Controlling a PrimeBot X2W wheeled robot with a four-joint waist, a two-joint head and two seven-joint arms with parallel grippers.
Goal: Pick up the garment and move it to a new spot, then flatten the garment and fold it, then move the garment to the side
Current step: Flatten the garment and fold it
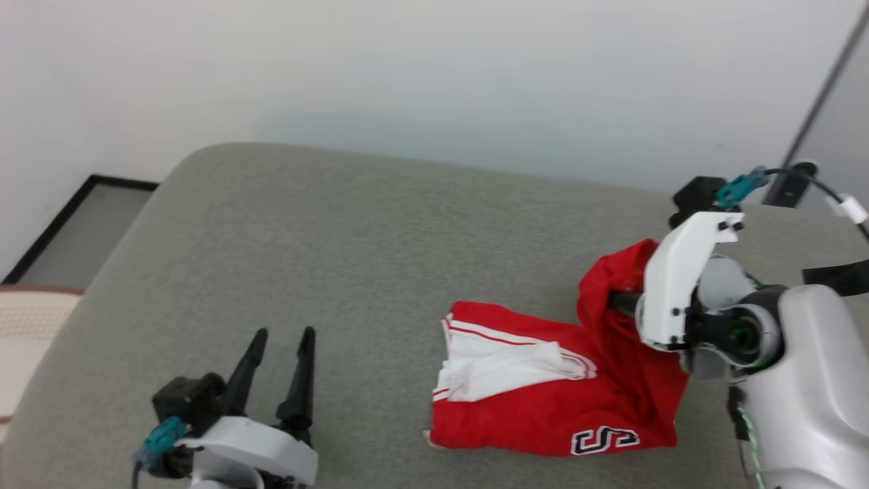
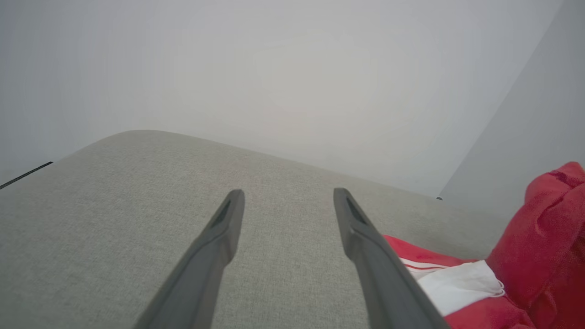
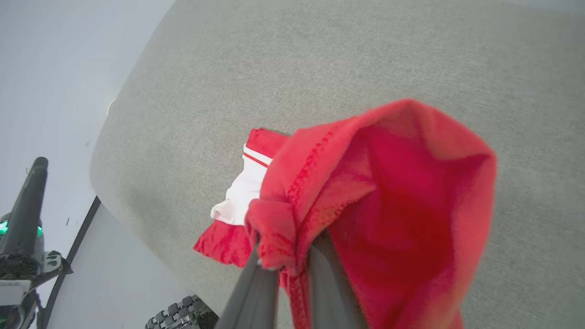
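Observation:
The garment [image 1: 543, 407], red with a white sleeve and outlined lettering, lies crumpled at the right of the grey cushion [image 1: 339, 238]. My right gripper [image 1: 614, 299] is shut on a bunched red edge of it and holds that part up off the cushion, while the rest trails down to the surface. In the right wrist view, my right gripper [image 3: 285, 260] pinches the hem of the garment [image 3: 393, 192] between its dark fingers. My left gripper [image 1: 285, 334] stands open at the lower left, well apart from the cloth. Between the spread fingers of the left gripper [image 2: 289, 194] is bare cushion, with the garment [image 2: 544, 256] off to the right.
The cushion's rounded far edge meets a pale wall [image 1: 434, 81]. A dark-framed floor panel [image 1: 88, 224] and a cream object [image 1: 27, 339] lie off the left side. A treaded wheel [image 3: 183, 313] shows below the cushion's edge. My left gripper [image 3: 34, 183] appears at the far left of the right wrist view.

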